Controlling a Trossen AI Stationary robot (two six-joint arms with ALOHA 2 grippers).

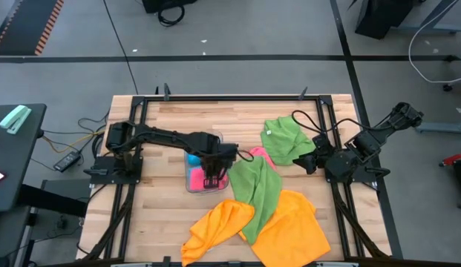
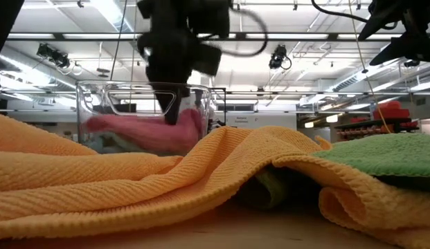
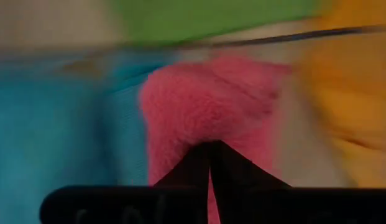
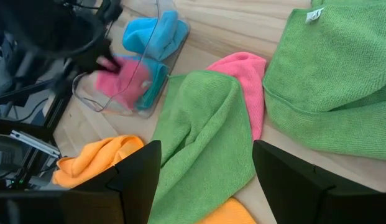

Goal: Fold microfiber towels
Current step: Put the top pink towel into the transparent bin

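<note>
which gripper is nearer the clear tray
Left. The left gripper is down inside the tray, shut on the pink towel there. The right gripper waits across the table beside a green towel.

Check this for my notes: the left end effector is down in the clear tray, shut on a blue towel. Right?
Not quite. The left end effector is down in the clear tray, but it is shut on the pink towel, not a blue one. The left wrist view shows it; the blue towel lies beside it.
</note>
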